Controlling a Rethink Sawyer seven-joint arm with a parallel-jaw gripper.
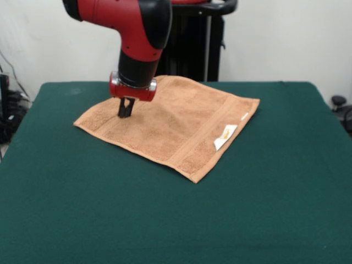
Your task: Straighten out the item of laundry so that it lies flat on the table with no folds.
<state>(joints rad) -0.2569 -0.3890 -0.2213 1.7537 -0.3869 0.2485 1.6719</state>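
Note:
The orange-brown terry towel (pixel 176 124) lies spread on the dark green table (pixel 176 220), slightly left of centre toward the far side. It looks flat, with a woven border band along its right edge and a small white label (pixel 225 136) near that edge. My gripper (pixel 126 114) hangs from the red and black arm and comes down on the towel's left part, its dark fingertips close together and touching or just above the cloth. I cannot tell whether they pinch any fabric.
The robot's black pedestal (pixel 192 41) stands behind the table's far edge. A dark object (pixel 338 102) sits beyond the right edge, and cables and equipment (pixel 8 110) lie off the left edge.

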